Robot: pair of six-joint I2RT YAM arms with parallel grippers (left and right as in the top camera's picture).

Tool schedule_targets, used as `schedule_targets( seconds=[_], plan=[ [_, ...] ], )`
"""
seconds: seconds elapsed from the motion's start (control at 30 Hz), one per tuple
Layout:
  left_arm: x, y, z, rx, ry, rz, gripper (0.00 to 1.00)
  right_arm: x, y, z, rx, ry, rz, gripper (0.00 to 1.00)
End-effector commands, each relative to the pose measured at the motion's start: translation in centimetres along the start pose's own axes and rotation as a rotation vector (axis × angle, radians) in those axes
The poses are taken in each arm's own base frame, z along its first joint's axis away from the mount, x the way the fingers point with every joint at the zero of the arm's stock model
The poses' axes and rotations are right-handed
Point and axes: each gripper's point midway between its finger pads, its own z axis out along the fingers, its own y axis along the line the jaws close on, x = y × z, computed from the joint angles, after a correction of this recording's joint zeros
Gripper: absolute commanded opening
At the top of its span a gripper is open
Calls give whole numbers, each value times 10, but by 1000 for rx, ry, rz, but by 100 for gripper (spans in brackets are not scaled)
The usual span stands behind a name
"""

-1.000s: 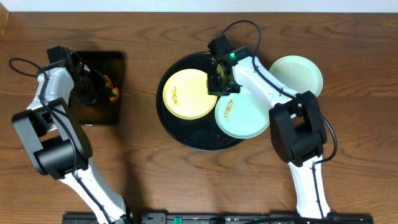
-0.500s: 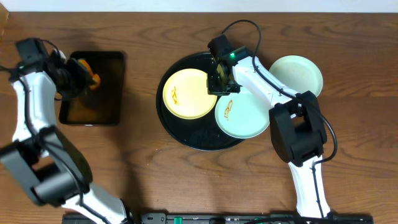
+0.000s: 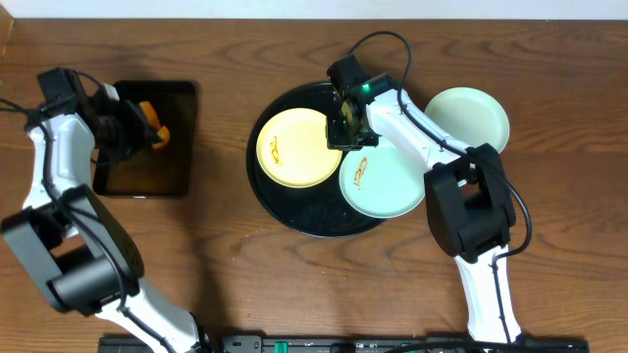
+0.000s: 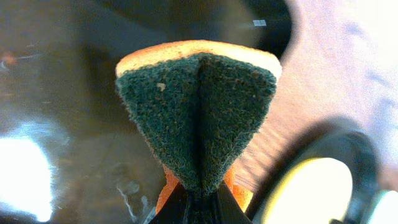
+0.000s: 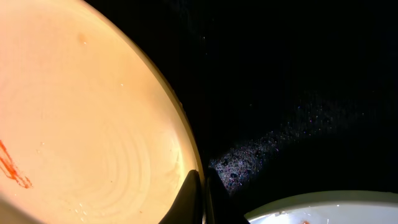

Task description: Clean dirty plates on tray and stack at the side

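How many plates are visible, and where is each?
3. The pale yellow plate lies on the left of the black tray, a smeared mint plate on its lower right, a plain mint plate on the table beside it. None seems hidden.

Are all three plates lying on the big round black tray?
No, only the yellow plate and one mint plate lie on the tray; the other mint plate lies outside its rim.

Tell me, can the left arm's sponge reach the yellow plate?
Probably yes. Nothing stands between the sponge in the left claw and the yellow plate; the right claw sits only at its far rim.
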Motion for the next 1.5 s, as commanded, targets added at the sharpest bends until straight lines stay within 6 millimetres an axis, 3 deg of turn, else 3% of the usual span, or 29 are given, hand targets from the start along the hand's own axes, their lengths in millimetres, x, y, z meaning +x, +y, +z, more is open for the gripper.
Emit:
schedule_targets(
  seconds=[0.0,0.07,0.13,0.2,0.3,0.37,0.47,0.67,0.8,1.17,1.3,1.47],
  plan=[
    [-8,-46,-58,107,-117,108,7,1,6,6,7,-2,-33,1],
    [-14,-38,-71,24,-178,117,7,0,6,6,5,-6,-33,1],
    [-23,-16,-75,-114,-232,107,7,-1,7,6,2,-11,-34,1],
    [-23,-2,-61,-164,-217,90,7,-2,8,6,-4,-15,-35,1],
    [-10,13,-18,-139,-100,42,7,-2,8,6,-4,-15,-35,1],
    [-1,11,-4,-86,-38,24,7,-1,7,6,0,-8,-35,1],
    [9,-17,-10,58,18,18,7,4,6,6,7,7,-47,1],
    [17,-70,-69,203,-25,67,7,0,10,6,-2,-10,-56,1],
    [34,-95,-85,225,-28,124,7,-1,13,6,-9,-19,-61,1],
    [138,-156,-6,185,280,322,7,-3,13,7,13,-35,-97,1],
    [160,-154,27,56,306,406,7,-4,8,6,17,-31,-84,1],
    [183,-150,62,-25,366,377,7,-4,6,6,20,-28,-72,1]
  ],
)
